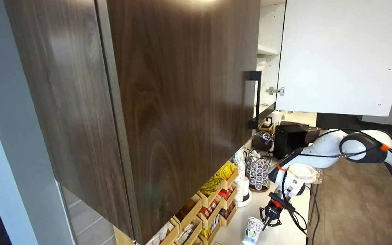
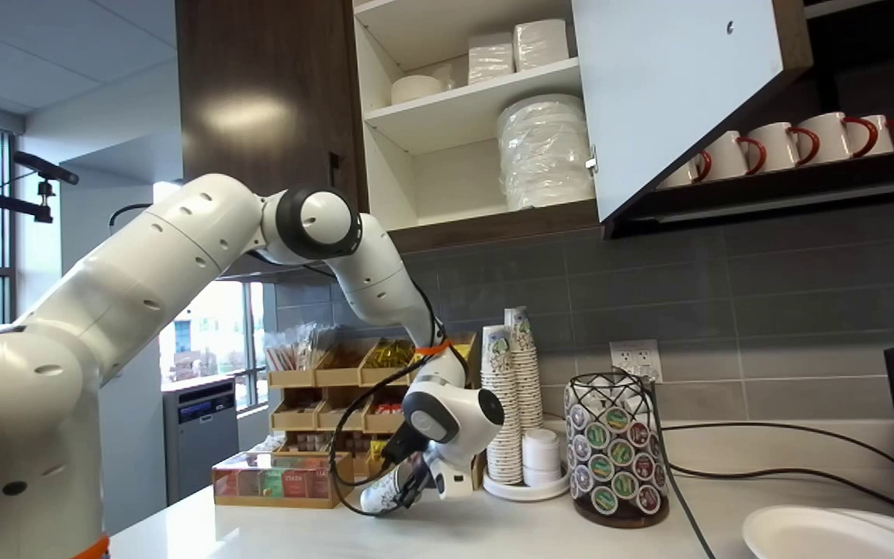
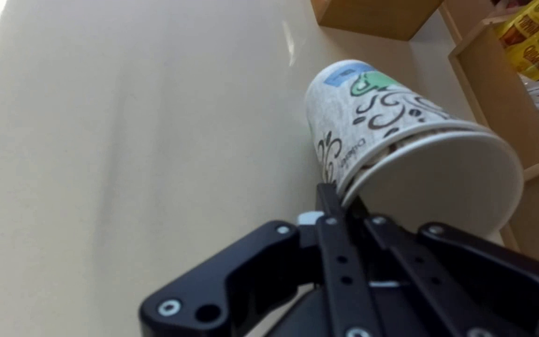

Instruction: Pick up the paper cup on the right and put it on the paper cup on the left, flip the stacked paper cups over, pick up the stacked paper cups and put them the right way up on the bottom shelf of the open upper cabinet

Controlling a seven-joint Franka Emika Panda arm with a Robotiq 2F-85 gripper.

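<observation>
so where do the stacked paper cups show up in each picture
In an exterior view: stacked paper cups at the bottom edge, right of centre.
In an exterior view: stacked paper cups low, just left of centre.
In the wrist view: stacked paper cups right of centre.
Shared landmark: the tiered wooden rack, in all three views.

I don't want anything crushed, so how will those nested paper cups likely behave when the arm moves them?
The stacked paper cups look light for their size, being hollow and open-mouthed. Their thin-looking wall could dent where the pincer grips it by the rims. Tilted and held at just one side of the mouth, they may swing or twist.
</observation>
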